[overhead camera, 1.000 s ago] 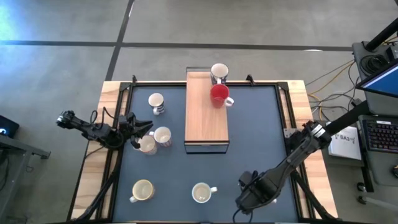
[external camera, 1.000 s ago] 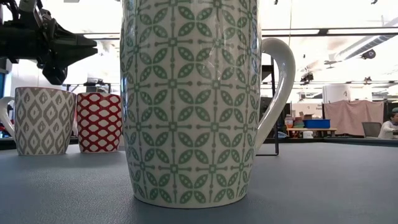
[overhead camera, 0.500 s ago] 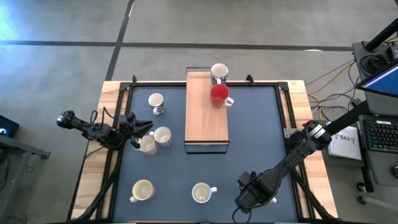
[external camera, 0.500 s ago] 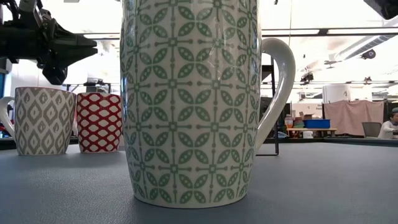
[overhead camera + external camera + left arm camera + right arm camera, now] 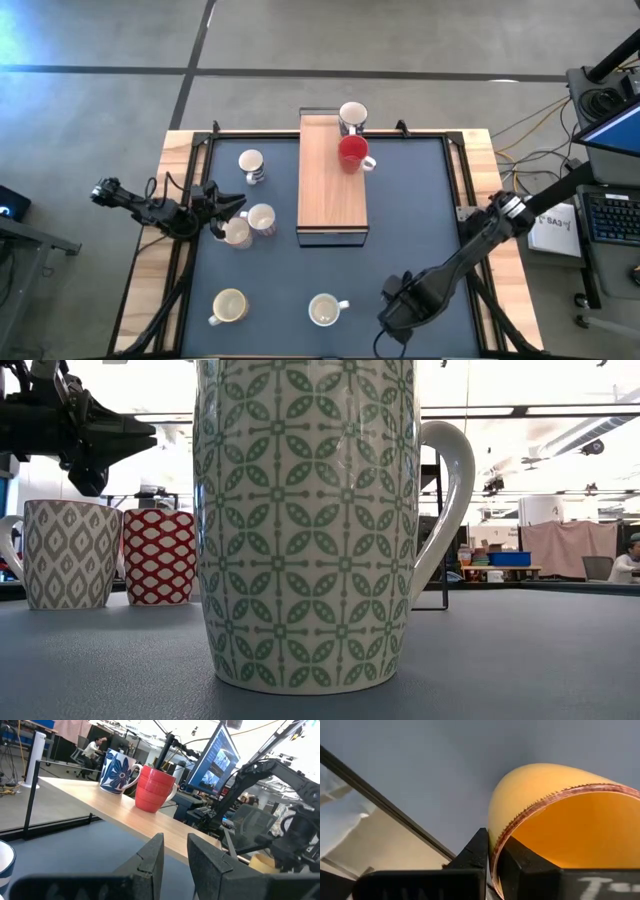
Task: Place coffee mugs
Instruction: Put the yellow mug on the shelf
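Toward lower right of the overhead frame, pinches the thin rim of the orange glazed ceramic mug (image 5: 545, 790) in the right tool (image 5: 396, 305); may slip or swing on lifting. Holds left tool (image 5: 222, 215) parted, empty, at mid-left.

- The right tool (image 5: 491, 851) has closed: its fingers now pinch the rim of the orange mug (image 5: 555, 815), one finger outside the wall and one inside.
- Seen from above, the right arm's wrist near the counter's (image 5: 400, 200) front edge has shifted only very slightly, staying right of the cream mug (image 5: 325, 310).
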Available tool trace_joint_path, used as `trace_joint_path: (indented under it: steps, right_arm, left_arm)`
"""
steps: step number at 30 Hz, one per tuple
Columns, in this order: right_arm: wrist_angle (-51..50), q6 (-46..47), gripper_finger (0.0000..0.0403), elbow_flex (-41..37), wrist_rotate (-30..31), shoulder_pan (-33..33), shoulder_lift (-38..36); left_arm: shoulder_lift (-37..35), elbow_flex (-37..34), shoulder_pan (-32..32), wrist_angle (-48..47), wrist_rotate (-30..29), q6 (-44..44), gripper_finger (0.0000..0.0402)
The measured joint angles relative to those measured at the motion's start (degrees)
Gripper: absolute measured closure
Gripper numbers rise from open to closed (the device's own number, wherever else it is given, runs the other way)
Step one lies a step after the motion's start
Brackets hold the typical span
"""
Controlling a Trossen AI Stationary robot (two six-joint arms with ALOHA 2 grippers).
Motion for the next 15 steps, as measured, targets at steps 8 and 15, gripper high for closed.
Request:
trace_joint_path:
  steps: [8,15]
  right_arm:
    - [-13.84,-2.99,0.0391,4.23,5.63,-2.45,-5.73]
    - [-15.03,-5.90,0.0391,4.65,13.70,-6.38,-12.44]
  left_arm:
    - [0.00,0.01,0.00,0.00,0.00,0.00,0.0333]
    - [0.00,0.01,-0.01,0.00,-0.01,0.00,0.0333]
